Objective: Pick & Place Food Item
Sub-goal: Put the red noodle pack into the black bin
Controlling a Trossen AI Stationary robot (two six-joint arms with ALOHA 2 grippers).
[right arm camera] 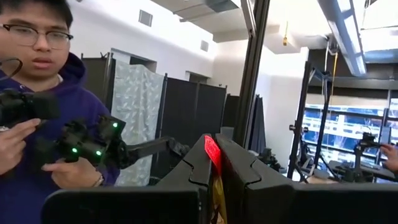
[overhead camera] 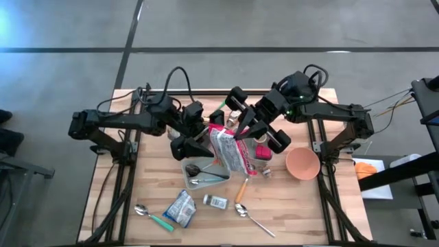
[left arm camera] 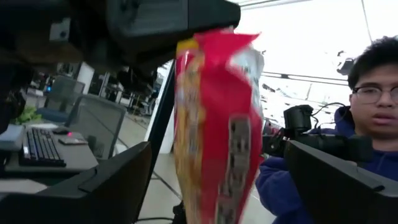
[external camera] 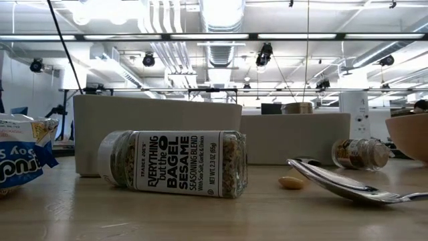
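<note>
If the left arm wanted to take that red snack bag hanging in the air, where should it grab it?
Probably mid-body, from the side. The red snack bag hangs upright from the right gripper, pinched shut on its top edge. The left gripper is open with the bag between its fingers. Closing across the flat faces below the pinched top looks best.

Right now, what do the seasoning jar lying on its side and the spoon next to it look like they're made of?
The seasoning jar looks like clear glass or hard plastic, which one is unclear: the seeds show through its wall, and a printed paper label wraps it. The spoon looks like polished metal: its bowl mirrors the ceiling lights.
</note>
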